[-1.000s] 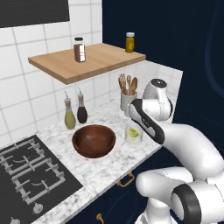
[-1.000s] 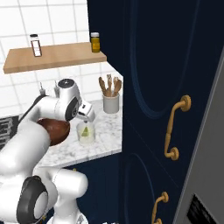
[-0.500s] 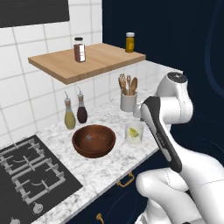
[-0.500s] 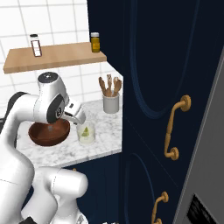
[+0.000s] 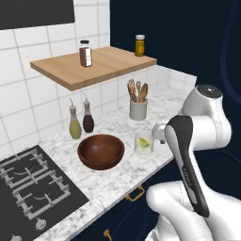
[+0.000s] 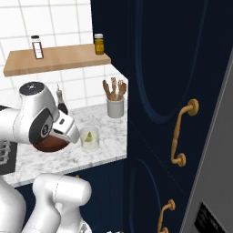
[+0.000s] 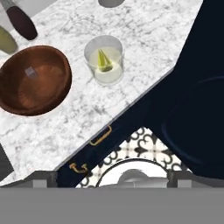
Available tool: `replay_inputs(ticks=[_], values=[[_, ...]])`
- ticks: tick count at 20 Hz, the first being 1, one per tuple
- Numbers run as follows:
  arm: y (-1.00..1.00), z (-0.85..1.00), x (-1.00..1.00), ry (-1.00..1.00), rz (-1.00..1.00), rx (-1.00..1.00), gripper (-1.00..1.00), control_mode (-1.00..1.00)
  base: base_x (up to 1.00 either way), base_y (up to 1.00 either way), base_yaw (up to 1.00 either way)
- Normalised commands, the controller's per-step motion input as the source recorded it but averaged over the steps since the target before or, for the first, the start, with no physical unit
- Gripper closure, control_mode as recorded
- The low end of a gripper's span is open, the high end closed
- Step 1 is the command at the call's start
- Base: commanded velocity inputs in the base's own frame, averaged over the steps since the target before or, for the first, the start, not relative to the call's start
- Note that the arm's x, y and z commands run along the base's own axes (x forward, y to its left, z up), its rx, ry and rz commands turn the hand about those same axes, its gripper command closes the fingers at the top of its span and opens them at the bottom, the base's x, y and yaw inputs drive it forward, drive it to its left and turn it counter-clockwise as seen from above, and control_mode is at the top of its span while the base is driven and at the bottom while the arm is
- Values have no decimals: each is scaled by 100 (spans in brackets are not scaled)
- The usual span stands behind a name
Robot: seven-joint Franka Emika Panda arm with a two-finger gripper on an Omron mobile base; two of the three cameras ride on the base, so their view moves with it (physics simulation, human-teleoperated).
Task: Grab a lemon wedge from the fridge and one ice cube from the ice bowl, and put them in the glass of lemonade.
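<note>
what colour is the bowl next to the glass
Dark reddish-brown wood; the ice bowl shows best in the hand view.

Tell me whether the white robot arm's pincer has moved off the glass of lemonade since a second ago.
Yes. The pincer has risen and pulled back from the clear glass of lemonade, toward the marble counter's front edge.

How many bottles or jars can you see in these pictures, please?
4: two oil bottles, one olive and one dark, on the counter behind the ice bowl; two jars, dark and amber, on the wooden shelf.

White marble counter [image 5: 117, 181] carries: brown wooden ice bowl [image 5: 100, 151], glass of lemonade [image 5: 143, 142] just right of it, two oil bottles [image 5: 81, 120] behind, white utensil holder [image 5: 138, 109] far right, black hob [image 5: 33, 188] at left
</note>
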Motion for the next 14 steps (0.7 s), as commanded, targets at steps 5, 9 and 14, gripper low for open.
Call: replay_inputs(ticks=[5, 9, 14], values=[[0, 38, -18, -16, 0, 0, -100, -100, 0, 0, 0], [-1, 74, 13, -23, 0, 6, -100, -100, 0, 0, 0], [0, 66, -2, -8, 0, 10, -100, -100, 0, 0, 0]])
